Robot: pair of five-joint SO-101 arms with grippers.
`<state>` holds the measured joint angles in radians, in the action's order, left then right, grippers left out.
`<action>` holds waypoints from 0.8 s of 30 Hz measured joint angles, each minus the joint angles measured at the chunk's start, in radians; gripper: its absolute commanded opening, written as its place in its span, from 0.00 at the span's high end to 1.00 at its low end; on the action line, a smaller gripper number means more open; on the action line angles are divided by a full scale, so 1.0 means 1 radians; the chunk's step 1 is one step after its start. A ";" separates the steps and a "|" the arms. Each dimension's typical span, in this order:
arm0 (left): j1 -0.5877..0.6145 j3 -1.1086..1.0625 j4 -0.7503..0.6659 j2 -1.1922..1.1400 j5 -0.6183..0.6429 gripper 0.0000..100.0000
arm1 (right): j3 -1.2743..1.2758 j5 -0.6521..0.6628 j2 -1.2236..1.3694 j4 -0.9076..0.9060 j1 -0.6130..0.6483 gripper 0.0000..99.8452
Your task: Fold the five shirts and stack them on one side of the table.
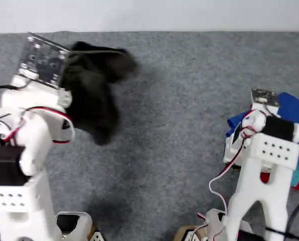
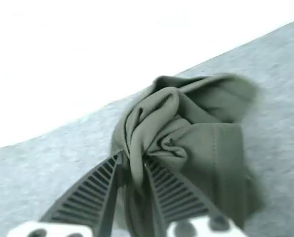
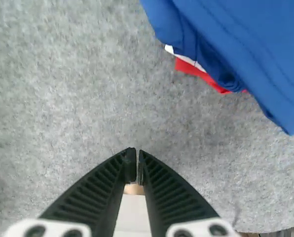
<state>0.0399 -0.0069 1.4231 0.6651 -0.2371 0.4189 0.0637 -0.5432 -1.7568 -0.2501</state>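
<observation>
Left hand (image 2: 132, 159) grips olive shirt (image 2: 201, 133) (bunched); right hand (image 3: 137, 152) closed over table (image 3: 48, 74)

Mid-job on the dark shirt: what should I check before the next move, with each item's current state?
1. Left gripper holds the dark shirt: ok, jaws pinch a fold.
2. Dark shirt laid flat for folding: not ok, it is bunched.
3. Right gripper free to help: ok, shut on nothing above the table.
4. Stack begun at one side: ok, blue shirt lies over red fabric.
5. Stack edges squared: cannot tell.
</observation>
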 measured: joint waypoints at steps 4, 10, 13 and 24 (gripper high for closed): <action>0.051 -0.126 -0.002 -0.080 0.002 0.96 | 0.005 0.049 -0.049 0.000 0.011 0.99; 0.299 -0.379 -0.153 -0.298 -0.074 0.83 | 0.005 0.074 -0.052 0.003 0.144 0.98; 0.433 -0.413 -0.215 -0.416 -0.126 0.83 | 0.005 0.077 -0.052 0.028 0.258 0.97; 0.675 -0.316 -0.161 -0.486 -0.282 0.83 | 0.005 0.072 -0.002 0.143 0.526 0.80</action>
<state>0.7150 -0.3230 1.2620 0.1788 -0.5194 0.4235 0.1358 -0.5447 -1.6141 0.2762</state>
